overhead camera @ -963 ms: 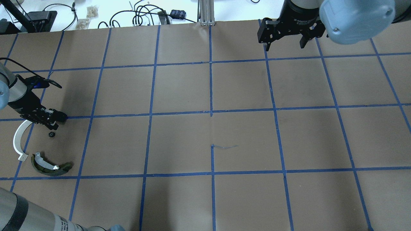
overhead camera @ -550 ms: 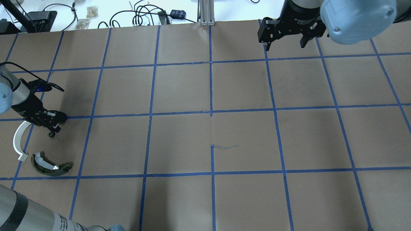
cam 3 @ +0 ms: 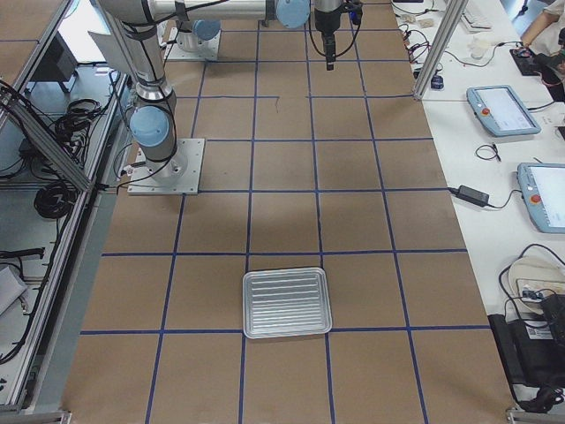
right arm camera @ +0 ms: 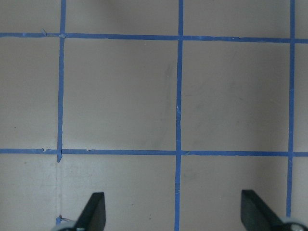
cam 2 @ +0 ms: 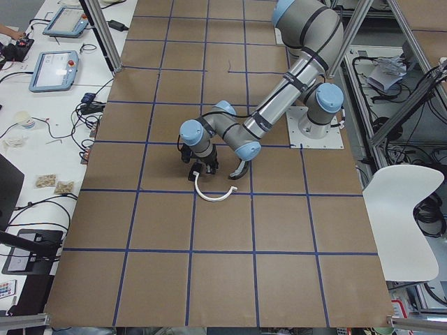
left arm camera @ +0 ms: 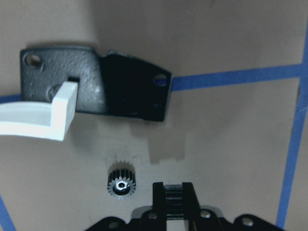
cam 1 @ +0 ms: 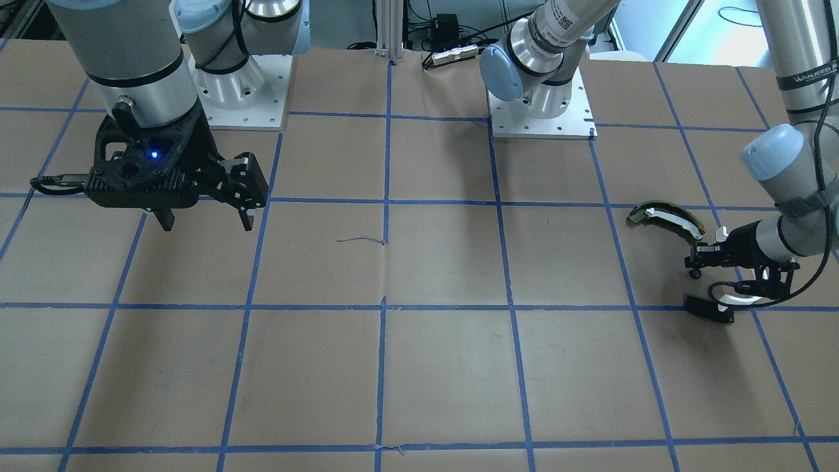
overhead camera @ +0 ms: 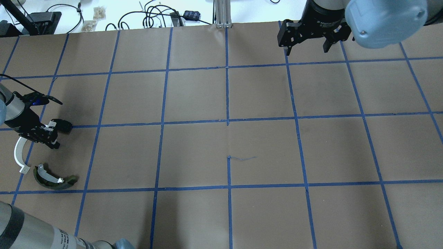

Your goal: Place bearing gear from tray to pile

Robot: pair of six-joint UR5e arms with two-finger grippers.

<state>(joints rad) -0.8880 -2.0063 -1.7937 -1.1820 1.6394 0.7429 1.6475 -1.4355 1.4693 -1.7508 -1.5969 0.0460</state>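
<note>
The bearing gear (left arm camera: 121, 181), small, dark and toothed, lies flat on the paper just left of my left gripper (left arm camera: 173, 188), whose fingers are closed on a second small dark gear. The pile is around it: the flat black bracket (left arm camera: 96, 84), the white half-ring arc (left arm camera: 38, 115) resting on the bracket's end, and the olive-and-white curved piece (overhead camera: 52, 180). In the overhead view my left gripper (overhead camera: 52, 138) covers the gear, beside the white arc (overhead camera: 16, 152) and the bracket (overhead camera: 65, 126). My right gripper (overhead camera: 306, 46) hangs open and empty at the far side. The metal tray (cam 3: 287, 303) lies far off.
Brown paper with a blue tape grid covers the table (overhead camera: 228, 138). Cables and small boxes (overhead camera: 155, 17) lie beyond its far edge. The left arm's lower link (overhead camera: 31, 235) crosses the near left corner.
My left gripper has shifted a little left and toward the robot, so its tip now covers the gear in the overhead view. The pile parts and the right arm have not moved.
</note>
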